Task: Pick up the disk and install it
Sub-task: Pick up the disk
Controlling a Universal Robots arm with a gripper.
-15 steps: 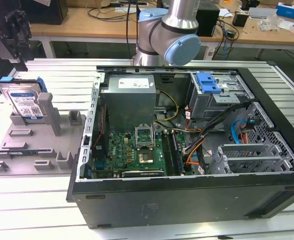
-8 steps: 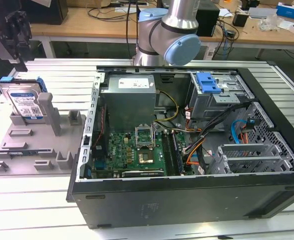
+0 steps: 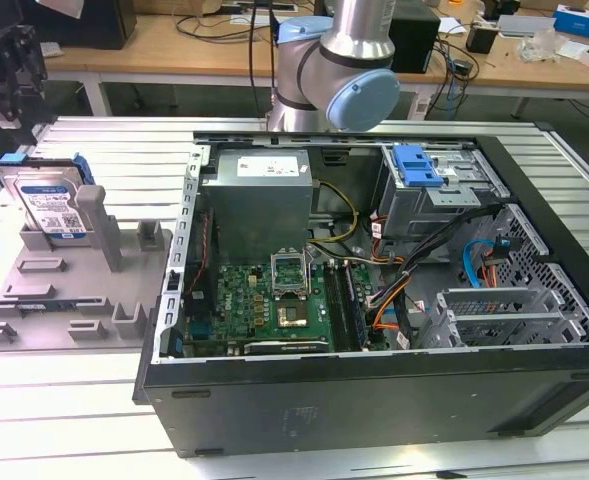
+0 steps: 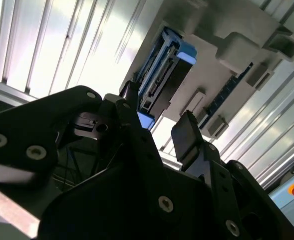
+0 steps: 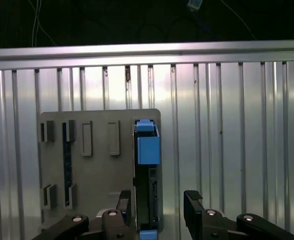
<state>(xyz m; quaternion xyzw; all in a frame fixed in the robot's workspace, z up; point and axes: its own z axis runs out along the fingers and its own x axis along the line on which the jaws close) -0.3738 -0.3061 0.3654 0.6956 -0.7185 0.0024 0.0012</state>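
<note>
Hand (image 5: 158, 212) open, jaws wide, hovering over the disk (image 5: 147, 180). The disk stands on edge in its grey holder (image 5: 99, 170) on the ribbed worktop (image 5: 226, 140), beneath the hand and off-centre between the jaws. A clean grasp wants centring first, with the jaws square to the flat faces.

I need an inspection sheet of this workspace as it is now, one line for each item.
Surface: ribbed metal table.
Job's things: disk leans in the grey holder, not installed.
Clutter: open computer case on the table.
Grippers: gripper open, above the disk, not gripping it.
Cables: coloured wires inside the case.
Surroundings: wooden bench behind the table.
</note>
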